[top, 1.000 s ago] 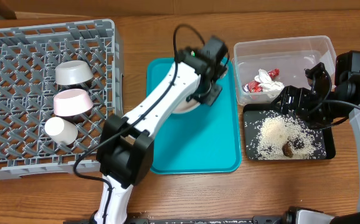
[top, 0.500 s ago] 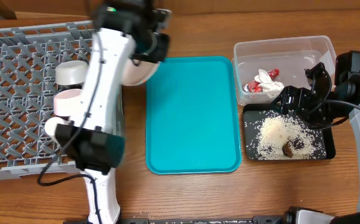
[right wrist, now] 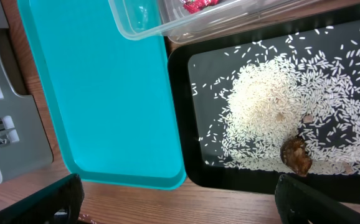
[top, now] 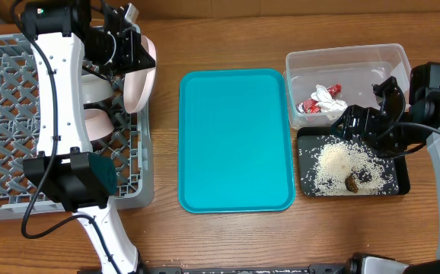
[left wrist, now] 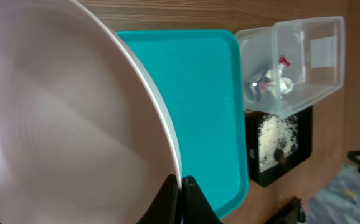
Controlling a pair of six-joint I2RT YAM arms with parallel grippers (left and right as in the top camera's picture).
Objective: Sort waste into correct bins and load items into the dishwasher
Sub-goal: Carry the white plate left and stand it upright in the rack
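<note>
My left gripper (top: 132, 50) is shut on the rim of the white round plate (top: 141, 85) and holds it on edge above the right side of the grey dishwasher rack (top: 7, 179). In the left wrist view the plate (left wrist: 61, 112) fills the left half of the frame, and the left gripper (left wrist: 181, 185) pinches its edge. A pale bowl (top: 92, 89) and a pink bowl (top: 96, 125) sit in the rack, partly behind the arm. The clear tub (top: 357, 61) holds the red-and-white wrapper (top: 323, 100). The black tray (top: 401, 183) holds rice (top: 340, 162) and a brown lump (top: 352, 183). My right gripper (top: 372, 122) hangs open over the black tray's far edge.
A flat teal tray (top: 235, 141) lies between the rack and the bins. In the right wrist view the right gripper (right wrist: 180, 196) spans the teal tray (right wrist: 99, 87) corner and the black tray (right wrist: 179, 124), with the rice (right wrist: 273, 106) and the lump (right wrist: 297, 155) ahead.
My left arm has lifted the plate off the teal tray and swung it left to above the rack, turning it on edge. The right arm has not moved.
</note>
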